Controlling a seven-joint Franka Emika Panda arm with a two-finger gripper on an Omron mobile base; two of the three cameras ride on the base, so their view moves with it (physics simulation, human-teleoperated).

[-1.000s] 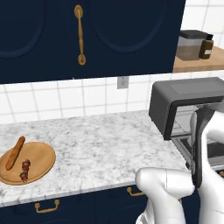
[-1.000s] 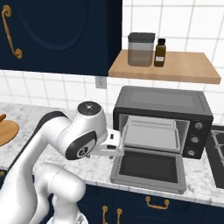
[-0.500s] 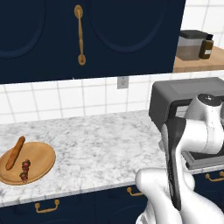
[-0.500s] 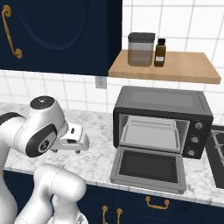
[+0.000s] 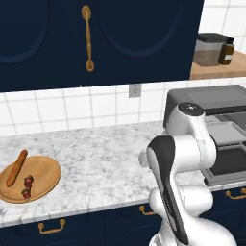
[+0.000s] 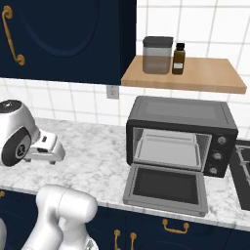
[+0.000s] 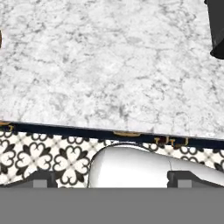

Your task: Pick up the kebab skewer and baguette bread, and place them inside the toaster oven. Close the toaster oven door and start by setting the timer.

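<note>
Looking from left to right along the marble counter (image 5: 101,158), nothing of the task appears done yet. At about eight o'clock in the left base view sits a round wooden plate (image 5: 45,178). The baguette bread (image 5: 17,167) lies on its left half, slanting up toward one o'clock, and the kebab skewer (image 5: 27,187) lies just beside it toward the plate's front edge, apart from the loaf. Both foods are untouched and well away from the oven.

Moving right, the white arm bends over the middle of the counter. In the right base view the gripper (image 6: 57,152) sits at about nine o'clock, above bare marble, with the plate off beyond it. The hand view looks down on plain countertop and patterned floor, with the two dark fingertips (image 7: 39,178) standing far apart at the bottom corners. The jaws are spread wide, holding nothing and touching nothing.

Farther right, at about three o'clock, stands the toaster oven (image 6: 178,134). The toaster oven door (image 6: 166,188) is already dropped flat toward the counter edge, showing a bare tray inside.

By my judgement, everything is left: fetching the skewer, fetching the baguette, loading both, shutting the door and turning the timer knob.
</note>
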